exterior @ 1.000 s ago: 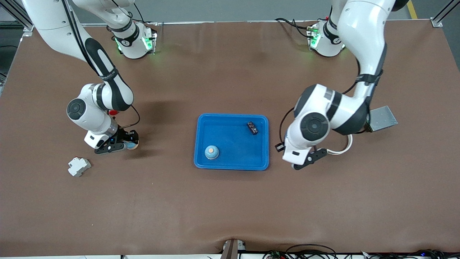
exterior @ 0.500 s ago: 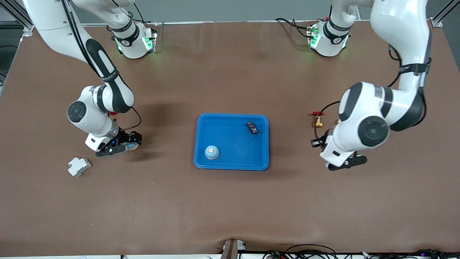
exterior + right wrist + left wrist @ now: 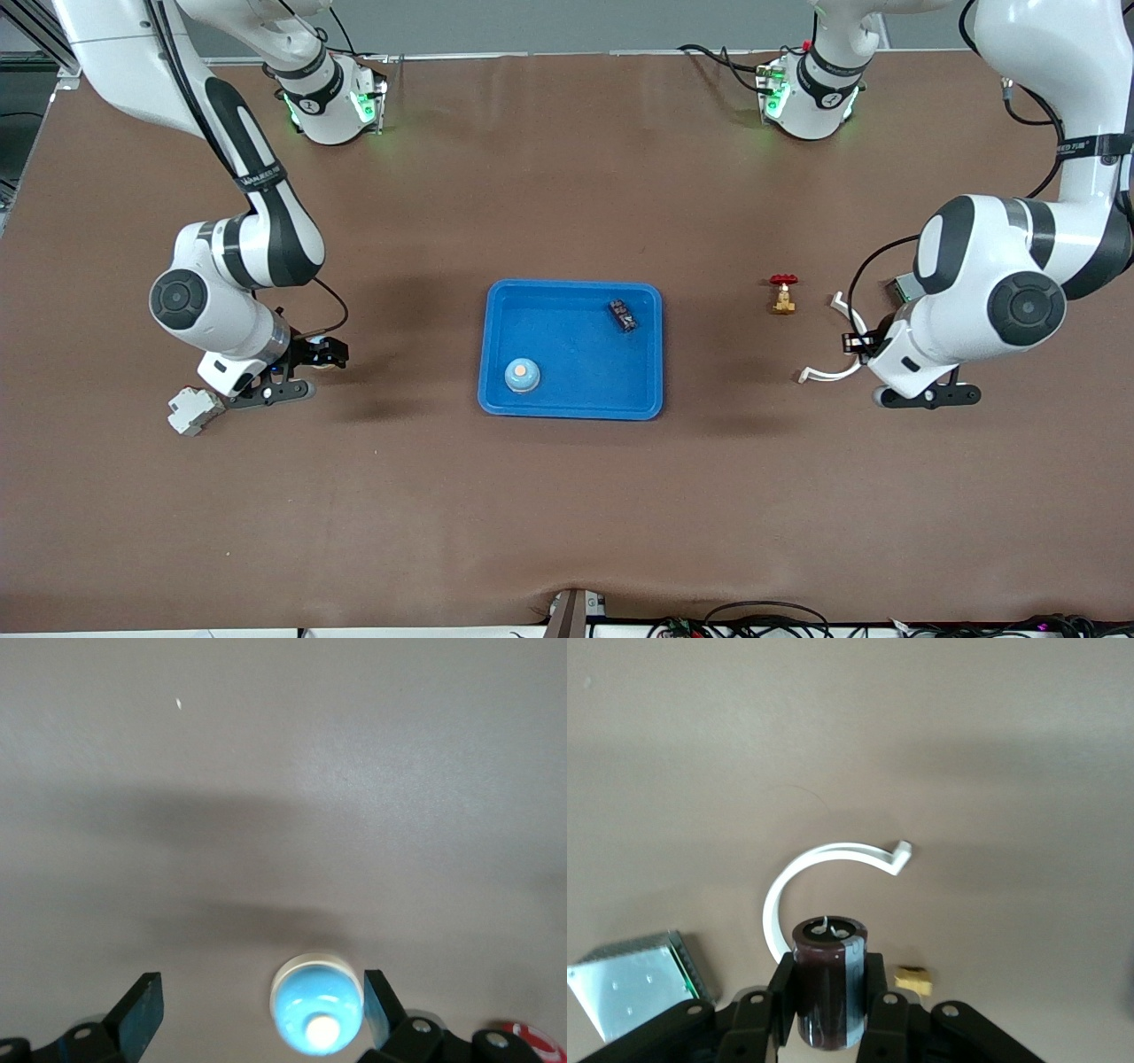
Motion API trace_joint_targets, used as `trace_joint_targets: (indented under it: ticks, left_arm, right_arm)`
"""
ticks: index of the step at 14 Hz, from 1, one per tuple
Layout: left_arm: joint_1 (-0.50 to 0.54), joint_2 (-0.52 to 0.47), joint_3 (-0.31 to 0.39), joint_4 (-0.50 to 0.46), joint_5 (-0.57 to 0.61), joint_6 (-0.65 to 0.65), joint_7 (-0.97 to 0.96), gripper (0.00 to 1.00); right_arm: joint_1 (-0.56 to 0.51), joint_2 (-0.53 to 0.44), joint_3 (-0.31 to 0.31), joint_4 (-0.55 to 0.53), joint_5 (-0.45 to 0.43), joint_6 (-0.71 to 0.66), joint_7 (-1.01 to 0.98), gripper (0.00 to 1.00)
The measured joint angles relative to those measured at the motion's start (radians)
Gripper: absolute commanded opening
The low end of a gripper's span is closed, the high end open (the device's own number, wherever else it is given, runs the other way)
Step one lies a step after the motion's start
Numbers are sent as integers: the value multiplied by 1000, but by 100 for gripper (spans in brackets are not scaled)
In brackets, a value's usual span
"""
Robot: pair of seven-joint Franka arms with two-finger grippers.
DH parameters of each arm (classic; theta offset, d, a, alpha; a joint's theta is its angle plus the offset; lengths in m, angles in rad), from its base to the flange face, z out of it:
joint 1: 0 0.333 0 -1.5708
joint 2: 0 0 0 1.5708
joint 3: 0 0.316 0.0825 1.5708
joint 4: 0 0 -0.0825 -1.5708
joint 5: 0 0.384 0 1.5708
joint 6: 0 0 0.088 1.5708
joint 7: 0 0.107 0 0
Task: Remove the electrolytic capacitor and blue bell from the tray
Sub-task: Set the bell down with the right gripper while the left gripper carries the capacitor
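My left gripper [image 3: 927,395] is shut on a dark brown capacitor [image 3: 828,983] with a grey stripe. It holds it well above the table near the left arm's end, over a white C-shaped clip [image 3: 824,870]. My right gripper [image 3: 282,376] hangs low over the table toward the right arm's end, open [image 3: 259,1010]. A light blue bell [image 3: 316,1010] stands on the table between its fingers, close to one finger [image 3: 376,1005]. A blue tray [image 3: 574,285] at mid-table holds a second blue bell [image 3: 522,376] and a small black part [image 3: 623,315].
A grey-white plastic block [image 3: 195,409] lies beside the right gripper. A red-handled brass valve [image 3: 783,294] and the white clip [image 3: 828,372] lie between the tray and the left gripper. A metal box [image 3: 633,979] sits by the clip.
The left arm has swung from beside the tray toward its own end of the table, uncovering the valve and clip. The right gripper has shifted slightly away from the tray, toward the plastic block.
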Motion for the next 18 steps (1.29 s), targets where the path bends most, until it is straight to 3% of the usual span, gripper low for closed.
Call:
trace_joint_targets:
  ticks: [3, 9, 18]
  left_arm:
    - [24, -56, -10, -143, 0, 129, 44, 0]
    - [20, -89, -51, -315, 0, 321, 43, 0]
    - [21, -85, -52, -405, 0, 435, 43, 0]
  right_arm:
    - [79, 0, 2, 57, -3, -49, 143, 100]
    - [202, 23, 2, 112, -5, -64, 362, 100]
    - [376, 192, 2, 295, -44, -73, 724, 100]
